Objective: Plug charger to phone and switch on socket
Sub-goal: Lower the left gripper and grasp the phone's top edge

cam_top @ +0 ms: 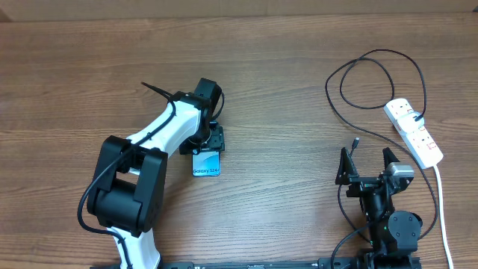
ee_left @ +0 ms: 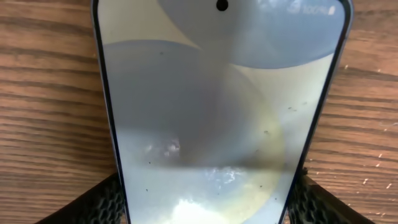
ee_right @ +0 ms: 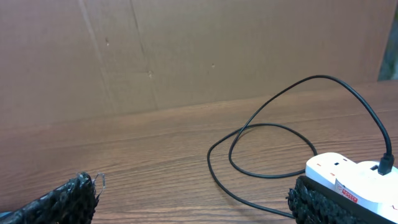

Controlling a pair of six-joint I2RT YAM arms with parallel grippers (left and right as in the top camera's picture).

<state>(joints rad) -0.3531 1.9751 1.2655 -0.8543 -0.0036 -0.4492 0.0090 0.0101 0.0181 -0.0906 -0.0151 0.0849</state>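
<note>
The phone [cam_top: 207, 164] lies flat on the wooden table, its light blue screen up. My left gripper [cam_top: 213, 142] is at its far end. In the left wrist view the phone [ee_left: 217, 112] fills the frame and both black fingers of the left gripper [ee_left: 208, 208] press its side edges. My right gripper [cam_top: 367, 166] is open and empty. The charger, a thin black cable [cam_top: 371, 77], loops on the table, and its plug tip [cam_top: 355, 142] lies just beyond my right gripper's left finger. The white socket strip [cam_top: 414, 131] lies at the right. The cable [ee_right: 273, 127], the socket strip [ee_right: 348, 177] and my right gripper [ee_right: 193, 205] all show in the right wrist view.
The strip's thick white cord [cam_top: 441, 202] runs toward the table's front edge at the far right. A brown cardboard wall [ee_right: 186, 56] stands behind the table.
</note>
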